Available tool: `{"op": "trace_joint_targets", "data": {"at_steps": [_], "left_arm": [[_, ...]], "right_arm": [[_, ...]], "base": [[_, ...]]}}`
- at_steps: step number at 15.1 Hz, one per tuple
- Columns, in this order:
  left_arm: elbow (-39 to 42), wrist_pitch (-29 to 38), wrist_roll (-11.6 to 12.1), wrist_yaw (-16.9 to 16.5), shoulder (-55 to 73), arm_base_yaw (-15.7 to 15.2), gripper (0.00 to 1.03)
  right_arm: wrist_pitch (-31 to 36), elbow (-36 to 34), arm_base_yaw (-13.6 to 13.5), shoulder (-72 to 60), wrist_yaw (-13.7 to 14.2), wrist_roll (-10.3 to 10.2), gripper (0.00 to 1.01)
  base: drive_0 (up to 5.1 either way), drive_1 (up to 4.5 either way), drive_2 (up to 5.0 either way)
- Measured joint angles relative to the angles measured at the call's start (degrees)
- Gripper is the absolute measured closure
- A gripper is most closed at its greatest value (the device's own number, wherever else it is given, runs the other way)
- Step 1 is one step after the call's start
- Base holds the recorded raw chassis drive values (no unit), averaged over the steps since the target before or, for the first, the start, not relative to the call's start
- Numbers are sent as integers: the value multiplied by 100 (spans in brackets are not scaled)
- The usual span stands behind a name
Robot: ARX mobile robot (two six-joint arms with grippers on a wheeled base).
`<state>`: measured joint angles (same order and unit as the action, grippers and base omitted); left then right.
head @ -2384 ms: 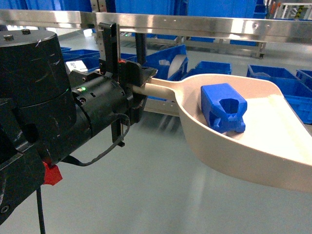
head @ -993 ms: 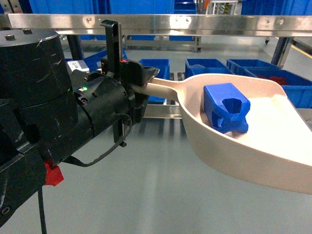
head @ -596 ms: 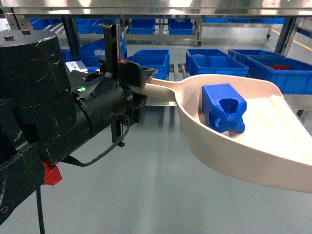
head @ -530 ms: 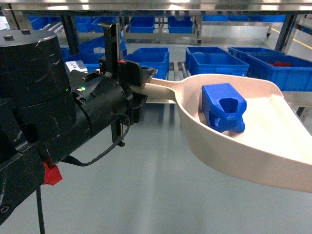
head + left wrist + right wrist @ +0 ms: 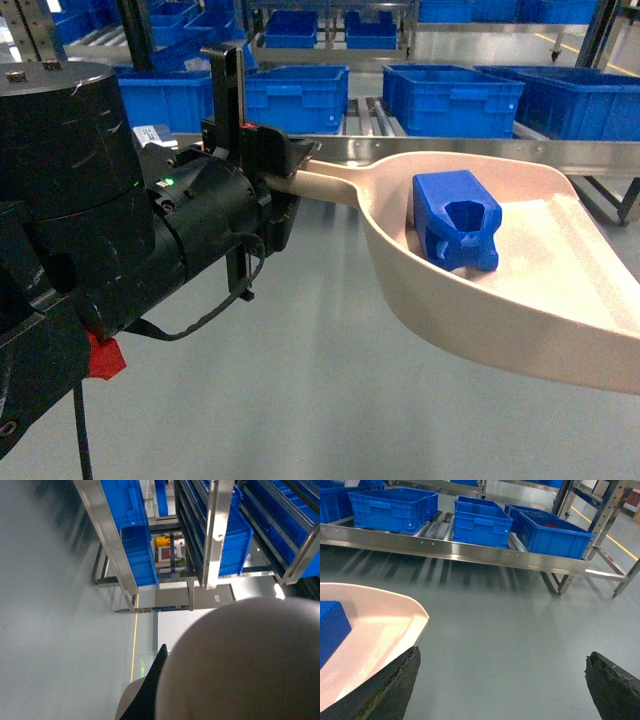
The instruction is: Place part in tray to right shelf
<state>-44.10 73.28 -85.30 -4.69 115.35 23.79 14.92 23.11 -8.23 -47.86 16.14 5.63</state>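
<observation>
While my left jaws point(image 5: 296, 172) were clamped on the handle of the tray point(image 5: 560, 330), its long axis ran from that handle at my left out to the right, with the wide flat mouth pointing right and toward the lower right of my head view. In the deep end near the handle sat the part point(image 5: 455, 220), its recessed face turned toward my head camera, leaning against the tray's curved wall. My left wrist camera showed none of that: only the tray's pale rounded underside point(image 5: 245, 665) filling the lower right, with steel shelf frames point(image 5: 107, 535) and blue crates point(image 5: 135, 550) beyond, all turned sideways. My right wrist camera caught the mouth corner of the tray point(image 5: 395, 615) and one blue edge of the part point(image 5: 331, 630) at its left, above grey floor point(image 5: 520, 645). There my right jaws point(image 5: 502, 680) stood spread wide, gripping nothing, facing a low steel shelf point(image 5: 455, 550) carrying blue crates point(image 5: 482, 522).
</observation>
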Motion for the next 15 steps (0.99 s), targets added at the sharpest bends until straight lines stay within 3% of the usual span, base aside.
{"op": "trace_joint_targets", "data": {"at_steps": [15], "left_arm": [[13, 0, 13, -2, 0, 0, 90]], "right_arm": [[-7, -2, 0, -2, -9, 2, 3]], "base": [[0, 0, 0]]}}
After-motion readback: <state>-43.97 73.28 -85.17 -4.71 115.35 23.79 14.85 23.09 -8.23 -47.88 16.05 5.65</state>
